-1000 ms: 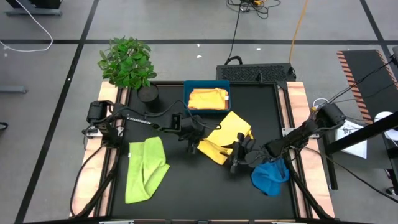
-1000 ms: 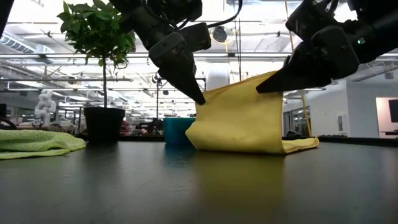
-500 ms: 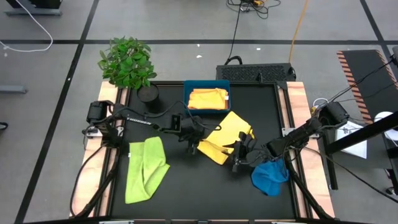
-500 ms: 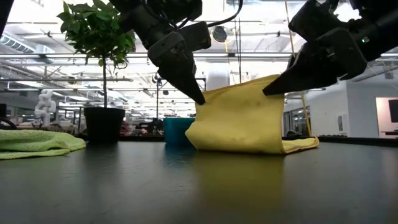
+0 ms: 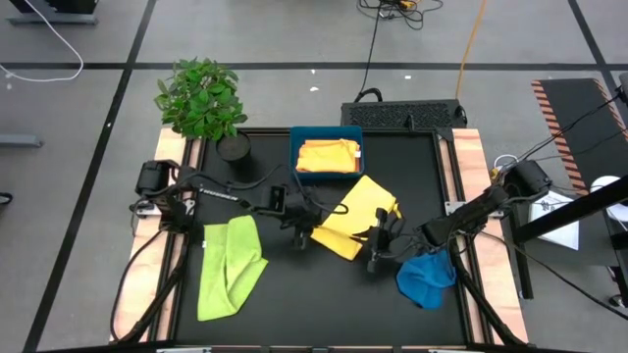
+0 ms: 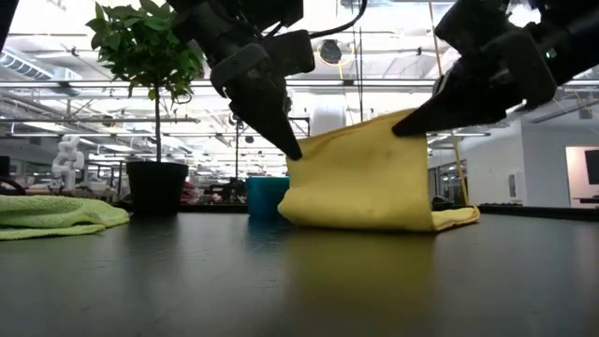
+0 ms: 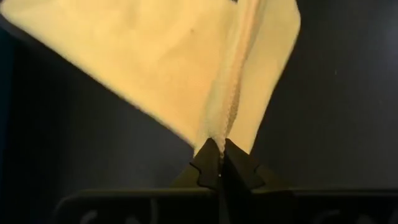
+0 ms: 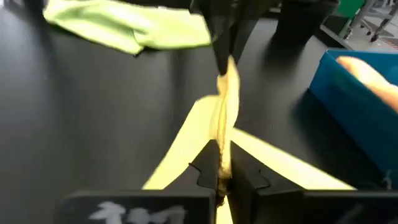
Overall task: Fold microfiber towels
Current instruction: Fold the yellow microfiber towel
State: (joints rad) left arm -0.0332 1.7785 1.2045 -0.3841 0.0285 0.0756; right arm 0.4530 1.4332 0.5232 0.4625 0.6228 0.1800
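A yellow towel (image 5: 361, 208) lies mid-table, its near edge raised between my two grippers. In the low view the towel (image 6: 360, 183) hangs like a tent, with its lower folds on the table. My left gripper (image 6: 294, 153) is shut on the left end of the raised edge. My right gripper (image 6: 397, 131) is shut on the right end, a little higher. A lime green towel (image 5: 231, 265) lies flat at the near left, and a blue towel (image 5: 427, 277) lies bunched at the near right. My left gripper pinches the towel's raised edge (image 7: 219, 138) between its two fingers, slanting down from the table's left. A ridge of cloth runs away from the fingertips, and cloth falls off on both sides. That end is lifted; the towel's lower part rests on the table. My right gripper pinches the other end of the same raised edge (image 8: 222, 155) between its two fingers, coming almost level from the table's right. The edge runs as a narrow ridge from its fingertips toward the left gripper. Cloth drops away below to the table.
A teal tray (image 5: 296, 169) at the far middle holds a folded orange-yellow cloth (image 5: 328, 154). A potted plant (image 5: 201, 98) stands at the far left corner. Bare black tabletop (image 5: 314, 304) lies near the front edge, between the green and blue towels.
My right gripper has stayed shut on the yellow towel's raised edge. The edge between the two grippers now runs straighter. Both arms have stayed about where they were.
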